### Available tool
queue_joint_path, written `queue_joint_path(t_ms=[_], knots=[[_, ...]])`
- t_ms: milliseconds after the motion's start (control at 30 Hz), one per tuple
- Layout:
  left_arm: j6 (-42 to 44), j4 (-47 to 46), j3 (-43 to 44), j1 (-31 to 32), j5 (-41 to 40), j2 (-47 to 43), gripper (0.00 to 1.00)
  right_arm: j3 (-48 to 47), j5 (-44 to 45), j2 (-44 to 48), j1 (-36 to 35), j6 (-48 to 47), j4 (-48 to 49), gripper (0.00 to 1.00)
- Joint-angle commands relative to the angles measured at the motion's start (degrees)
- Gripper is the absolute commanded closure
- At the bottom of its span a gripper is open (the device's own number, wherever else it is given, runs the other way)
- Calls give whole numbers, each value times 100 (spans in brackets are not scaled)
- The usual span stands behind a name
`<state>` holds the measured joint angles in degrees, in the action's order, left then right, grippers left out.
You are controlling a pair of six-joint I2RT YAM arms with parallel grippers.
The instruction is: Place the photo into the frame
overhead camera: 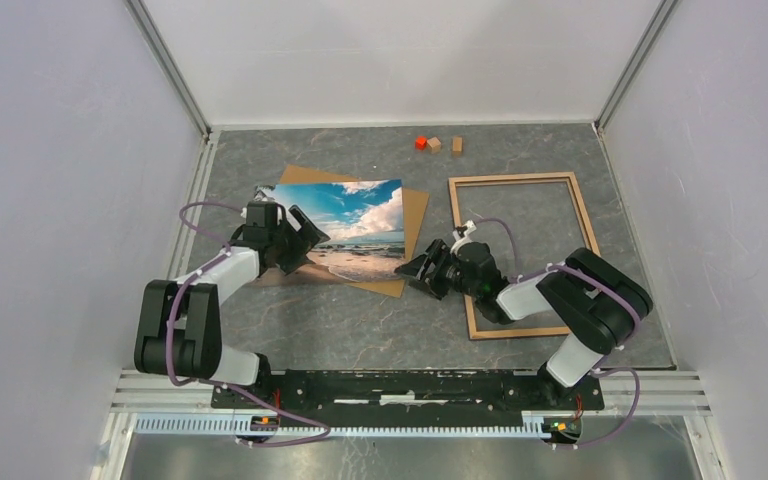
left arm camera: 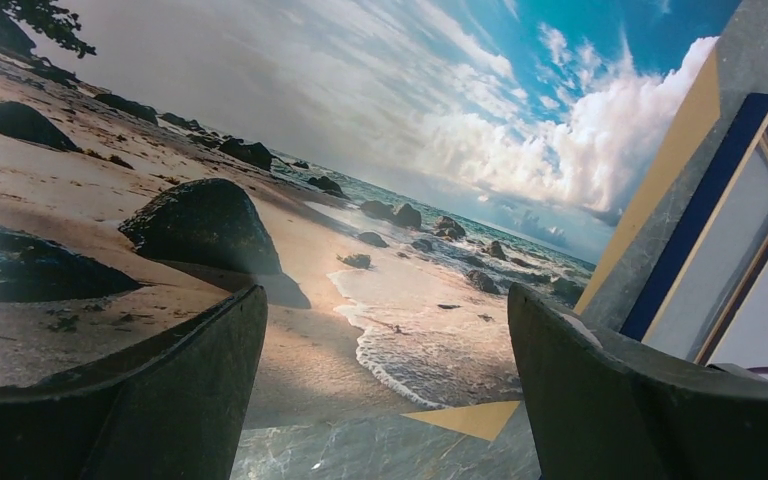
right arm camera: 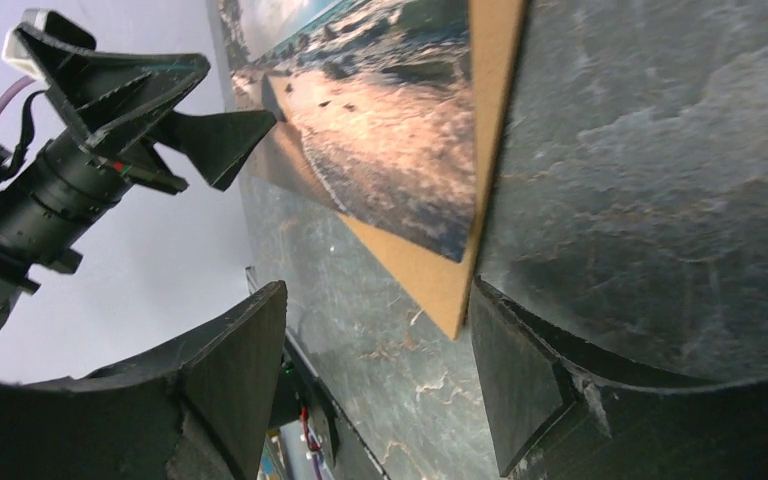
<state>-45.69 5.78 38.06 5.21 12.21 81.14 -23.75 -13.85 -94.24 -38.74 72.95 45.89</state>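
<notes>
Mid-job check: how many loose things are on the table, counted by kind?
Glossy beach-scene photo print: 1
Plain brown backing board: 1
Thin light-wood rectangular picture frame: 1
Small red cube: 1
Small tan wooden cubes: 2
Total: 6

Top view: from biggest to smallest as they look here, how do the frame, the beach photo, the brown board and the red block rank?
1. frame, the largest outline.
2. brown board, mostly covered, poking out around the photo.
3. photo.
4. red block, tiny.
Frame versus board is close.
</notes>
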Motion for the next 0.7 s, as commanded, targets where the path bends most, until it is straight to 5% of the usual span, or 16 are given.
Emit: queue_joint_path(t_ms=[0,400,667], knots=[[-175,-280,13,-47,-17,158,5,-148,316,-305,-10,111,240,29],[-450,-419,-168,-55,36,475,6,-904,508,-145,-28,-387,-438,34],[-441,-383,-207,-53,19,423,6,-985,719,-543,-121,146,-157,33]])
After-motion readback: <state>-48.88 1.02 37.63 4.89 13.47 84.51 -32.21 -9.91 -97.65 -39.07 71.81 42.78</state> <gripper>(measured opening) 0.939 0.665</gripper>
